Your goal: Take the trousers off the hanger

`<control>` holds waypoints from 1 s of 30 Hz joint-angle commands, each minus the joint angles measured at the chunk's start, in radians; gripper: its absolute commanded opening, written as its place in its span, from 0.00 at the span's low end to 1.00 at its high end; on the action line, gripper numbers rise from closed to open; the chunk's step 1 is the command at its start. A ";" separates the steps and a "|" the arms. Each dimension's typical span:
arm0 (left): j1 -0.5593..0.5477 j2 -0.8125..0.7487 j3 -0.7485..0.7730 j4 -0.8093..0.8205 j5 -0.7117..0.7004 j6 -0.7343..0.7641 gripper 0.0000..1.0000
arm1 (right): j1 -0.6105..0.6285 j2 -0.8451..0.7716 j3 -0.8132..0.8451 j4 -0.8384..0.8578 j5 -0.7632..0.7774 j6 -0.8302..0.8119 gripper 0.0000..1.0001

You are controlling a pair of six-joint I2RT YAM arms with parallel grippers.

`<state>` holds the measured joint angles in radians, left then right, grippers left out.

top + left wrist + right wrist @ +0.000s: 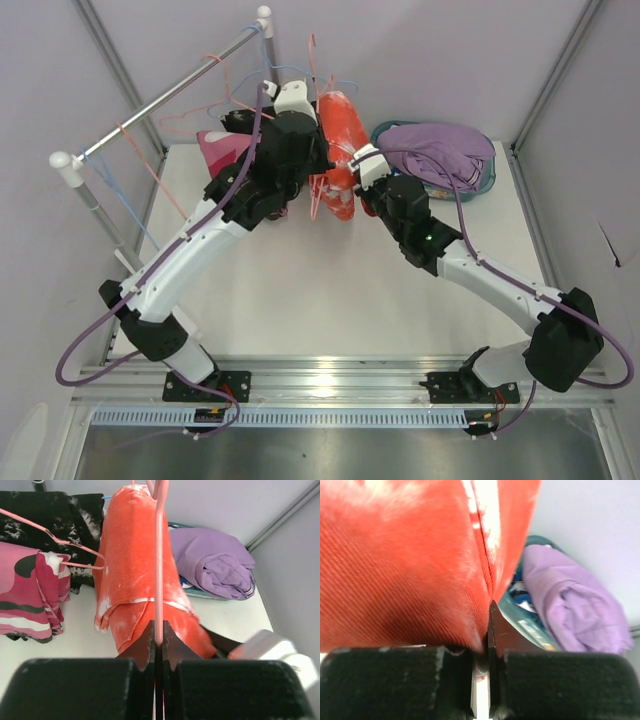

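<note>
The orange trousers (338,150) hang draped over a pink wire hanger (159,555) at the table's back middle. My left gripper (158,635) is shut on the hanger's pink wire, beside the cloth (135,565). My right gripper (485,630) is shut on the lower edge of the orange trousers (405,565); its left finger is hidden by the cloth. The lavender trousers (440,152) lie in a teal basket (487,180). The pink-magenta pair (27,595) and the black speckled pair (45,510) lie on the table to the left.
A metal rail (160,100) on white posts crosses the back left, with empty pink and blue hangers (185,120) on it. A blue-patterned cloth (525,600) shows in the basket under the lavender pair. Grey walls close in the back and sides.
</note>
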<state>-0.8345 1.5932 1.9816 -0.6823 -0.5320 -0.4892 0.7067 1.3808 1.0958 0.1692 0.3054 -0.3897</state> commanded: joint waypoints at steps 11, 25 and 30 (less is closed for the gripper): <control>0.009 -0.045 -0.093 0.113 -0.014 -0.054 0.00 | -0.001 -0.129 0.197 0.029 -0.006 -0.071 0.00; 0.017 -0.116 -0.431 0.142 0.038 -0.394 0.00 | -0.030 0.035 0.584 0.151 0.181 0.061 0.00; 0.017 -0.110 -0.467 0.132 0.059 -0.408 0.00 | -0.084 0.098 0.737 0.161 0.205 0.081 0.00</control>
<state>-0.8211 1.5181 1.5414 -0.5449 -0.4995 -0.8646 0.6628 1.4837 1.6825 0.0998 0.4591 -0.3580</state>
